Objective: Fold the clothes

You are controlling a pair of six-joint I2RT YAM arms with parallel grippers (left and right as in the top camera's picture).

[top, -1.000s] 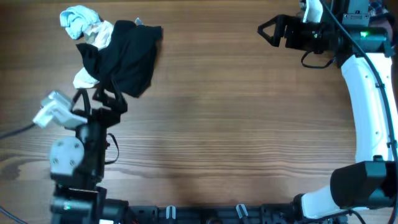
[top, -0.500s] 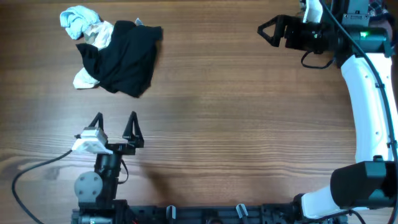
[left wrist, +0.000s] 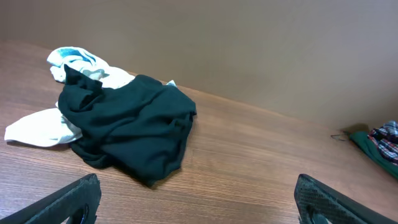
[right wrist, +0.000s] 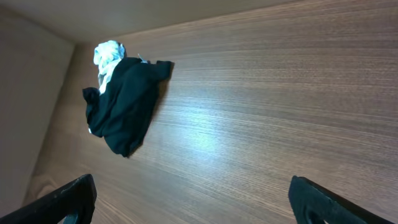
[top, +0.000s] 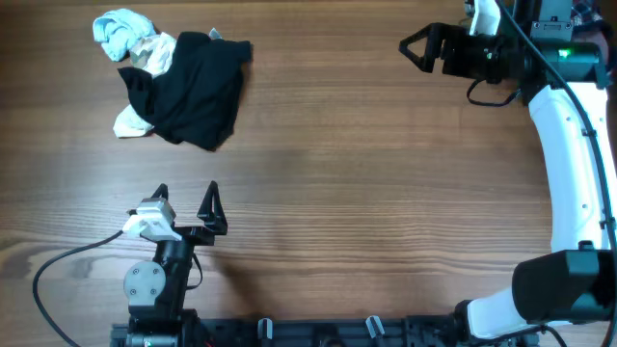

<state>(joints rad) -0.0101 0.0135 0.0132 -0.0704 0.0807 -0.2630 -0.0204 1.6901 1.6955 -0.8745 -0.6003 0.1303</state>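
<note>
Opening step, nothing grasped. My left gripper (top: 184, 190) and right gripper (top: 407, 48) both gape empty, well apart from the clothes (top: 193, 96) heaped at the table's (top: 347, 202) far left. Next, I judge, the left arm must reach the heap and lift out one garment.

Your left gripper (top: 185, 189) has come down lower over the table. A second ago its fingers were high above the table, not touching the black fabric. Now they stand well apart from it, lower and a little to the right, over the table (top: 337, 193). Most of that descent came first, and the last half second added only a slight drift. The arm's cable (top: 53, 270) now loops out to the left.
</note>
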